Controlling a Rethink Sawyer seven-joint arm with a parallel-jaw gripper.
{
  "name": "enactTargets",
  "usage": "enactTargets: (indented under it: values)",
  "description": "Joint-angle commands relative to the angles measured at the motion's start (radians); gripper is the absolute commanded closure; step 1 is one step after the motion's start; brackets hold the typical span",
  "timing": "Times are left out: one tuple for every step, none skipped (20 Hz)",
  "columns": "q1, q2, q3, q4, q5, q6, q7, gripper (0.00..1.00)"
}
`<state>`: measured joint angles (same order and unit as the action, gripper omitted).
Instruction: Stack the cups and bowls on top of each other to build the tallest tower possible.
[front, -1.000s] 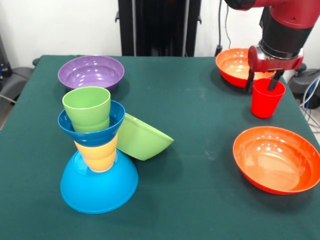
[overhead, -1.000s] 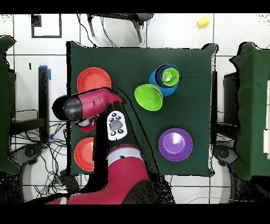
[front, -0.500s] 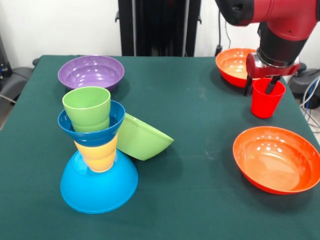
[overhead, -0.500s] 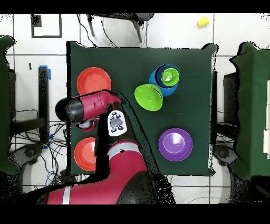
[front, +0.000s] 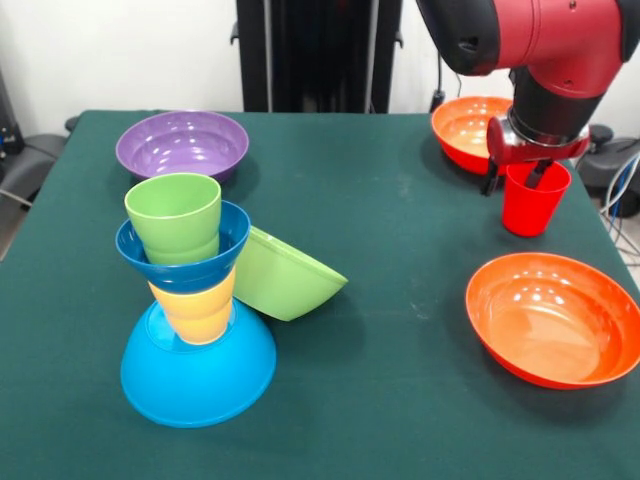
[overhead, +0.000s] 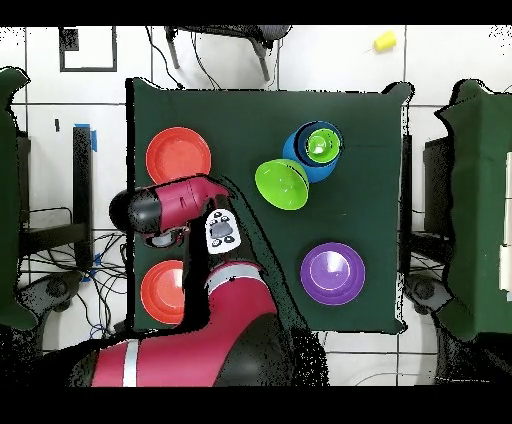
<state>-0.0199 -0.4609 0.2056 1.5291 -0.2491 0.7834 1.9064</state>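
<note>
The gripper is held over the rim of the red cup, near the table's far right corner in the front view. Its 2 dark fingers are spread apart: 1 is seen outside the cup's left wall and the other dips inside the mouth, so the wall is straddled, but no firm clamp can be made out. The cup is seen upright on the green table. The arm is brought down from the top edge, its thick red link lying crosswise above a black wrist that is pointed straight down. In the overhead view the cup is hidden under the arm's red link.

Just behind the cup, at the far right corner, 1 orange bowl is set upright. A 2nd orange bowl is placed near the right edge, closer to the near side, well apart from the cup.

The tower is found near the left edge toward the near side. It is built on the light-blue bowl, turned upside down, with a yellow cup on it, then the dark-blue bowl, and the green cup nested on top. The green bowl is tilted on its side, leaning against the tower's right flank. The purple bowl is set upright near the far left corner.
</note>
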Motion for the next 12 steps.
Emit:
enactTargets:
  values:
    - [0.011, 0.022, 0.064, 0.020, -0.069, -0.028, -0.062, 0.00]
    - [0.013, 0.023, 0.063, 0.012, -0.068, -0.025, -0.061, 0.00]
    - [0.015, 0.025, 0.062, 0.007, -0.065, -0.018, -0.058, 0.00]
    - [0.016, 0.030, 0.058, 0.004, -0.068, -0.019, -0.056, 0.00]
    - [0.018, 0.035, 0.054, 0.000, -0.071, -0.021, -0.054, 0.00]
    - [0.016, 0.033, 0.056, 0.004, -0.072, -0.031, -0.054, 0.00]
    - [0.015, 0.034, 0.056, 0.000, -0.073, -0.033, -0.055, 0.00]
    - [0.015, 0.037, 0.057, -0.010, -0.072, -0.030, -0.057, 0.00]
    - [0.014, 0.036, 0.056, -0.011, -0.071, -0.028, -0.058, 0.00]
    - [0.014, 0.037, 0.054, -0.014, -0.071, -0.025, -0.057, 0.00]
    - [0.016, 0.039, 0.050, -0.017, -0.072, -0.021, -0.054, 0.00]
    - [0.020, 0.054, 0.045, -0.033, -0.075, -0.013, -0.053, 0.00]
